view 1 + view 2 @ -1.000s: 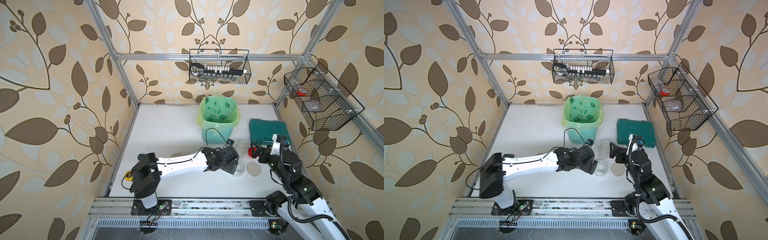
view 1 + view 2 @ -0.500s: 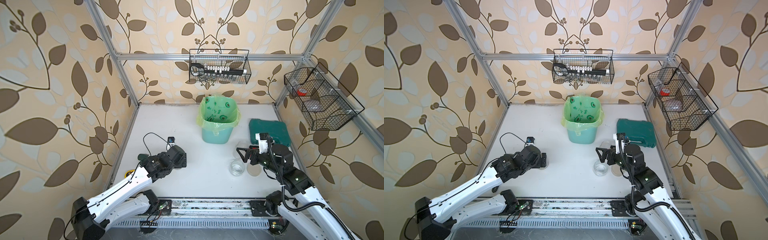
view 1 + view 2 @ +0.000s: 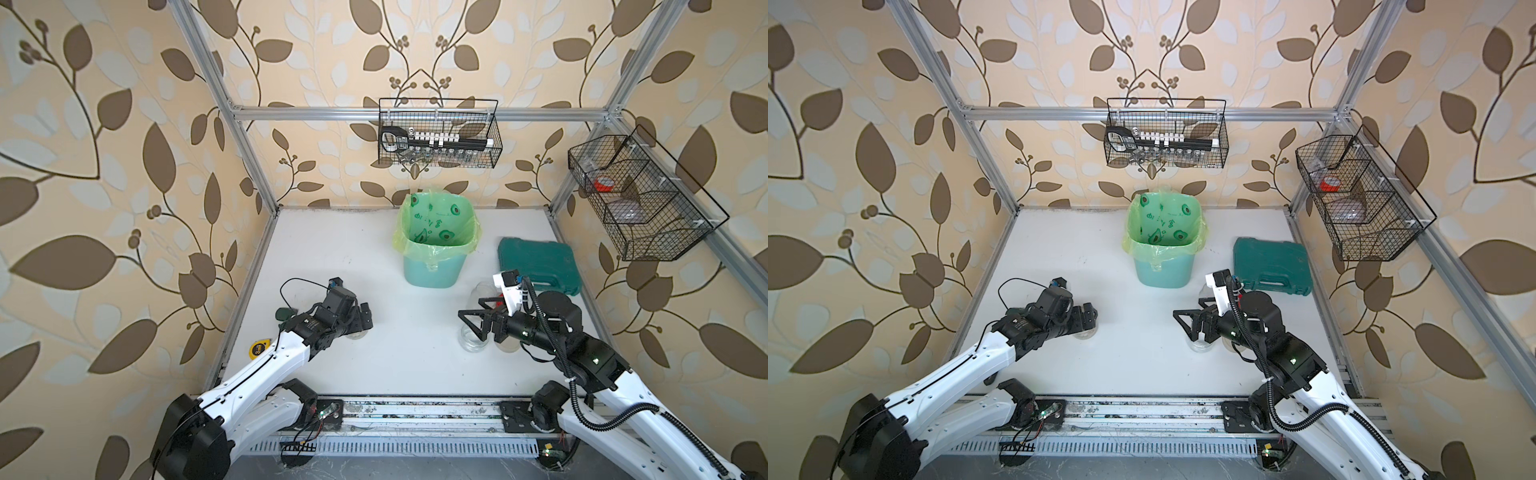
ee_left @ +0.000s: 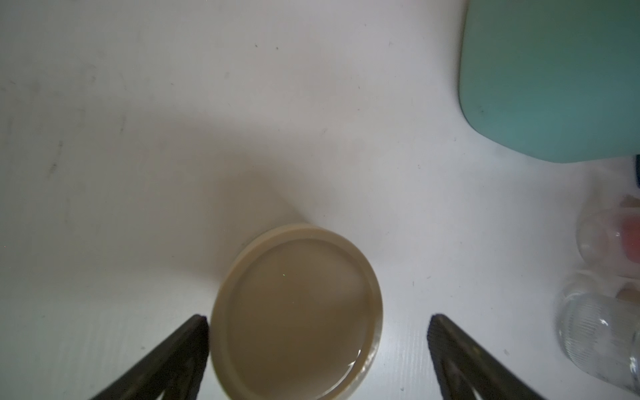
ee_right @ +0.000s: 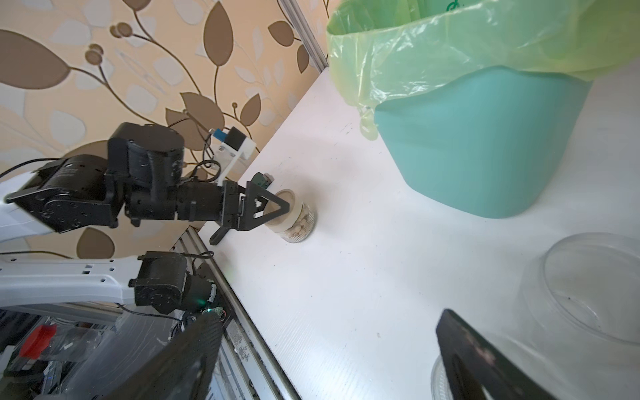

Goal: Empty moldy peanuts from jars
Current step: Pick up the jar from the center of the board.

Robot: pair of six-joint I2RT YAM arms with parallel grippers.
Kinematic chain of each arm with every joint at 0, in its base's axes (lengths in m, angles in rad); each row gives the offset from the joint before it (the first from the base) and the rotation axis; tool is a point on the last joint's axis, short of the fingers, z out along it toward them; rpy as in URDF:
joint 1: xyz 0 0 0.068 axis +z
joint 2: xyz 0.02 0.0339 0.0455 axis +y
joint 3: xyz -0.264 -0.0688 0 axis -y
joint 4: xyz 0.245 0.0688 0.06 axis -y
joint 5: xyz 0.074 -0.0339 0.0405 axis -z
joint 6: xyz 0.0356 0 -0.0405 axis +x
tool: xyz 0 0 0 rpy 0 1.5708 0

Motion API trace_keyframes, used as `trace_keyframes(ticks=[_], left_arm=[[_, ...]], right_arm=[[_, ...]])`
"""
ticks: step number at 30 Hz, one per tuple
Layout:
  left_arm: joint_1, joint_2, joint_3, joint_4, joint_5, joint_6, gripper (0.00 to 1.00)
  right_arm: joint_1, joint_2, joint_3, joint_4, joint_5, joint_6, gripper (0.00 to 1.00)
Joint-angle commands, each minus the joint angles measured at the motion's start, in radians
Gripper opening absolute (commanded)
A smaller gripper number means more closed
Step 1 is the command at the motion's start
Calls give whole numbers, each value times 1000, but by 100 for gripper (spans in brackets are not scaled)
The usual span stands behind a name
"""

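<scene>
A squat clear jar with a flat beige lid stands at the table's left. The moldy peanuts show through its wall. My left gripper is open and straddles that lid, one finger close to its rim. My right gripper is open with nothing between its fingers, high above a lidless, empty squat jar. A loose beige lid lies beside it. The taller jar with a red lid beside it sits behind my right wrist.
A mint-green bin with a green bag stands at the back middle. A dark green tool case lies at the back right. A yellow tape measure is at the left edge. Wire baskets hang on the walls.
My left arm has swung away from the lidless jar to the left and now hovers over the lidded jar. My right gripper has moved left, over the lidless jar.
</scene>
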Motion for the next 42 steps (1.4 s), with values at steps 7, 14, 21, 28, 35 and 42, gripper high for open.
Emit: trace_keyframes(ticks=[7,14,21,28,35,42], left_arm=[[-21,66,-8,271,207,-76,99],[-183,161,42,351,159,-95,99],[-266,244,51,451,132,-97,99],[-339,-15,-54,446,-72,35,99],[-337,-431,-224,245,-372,3,99],[-338,-509,-252,183,-446,-38,99]], right_arm=[[220,101,106,-65,230,7,95],[277,243,112,-27,305,18,94],[284,337,149,-37,366,-13,94],[284,432,204,-66,339,-60,96],[312,600,297,-84,307,-94,97],[412,869,430,-109,352,-81,99]])
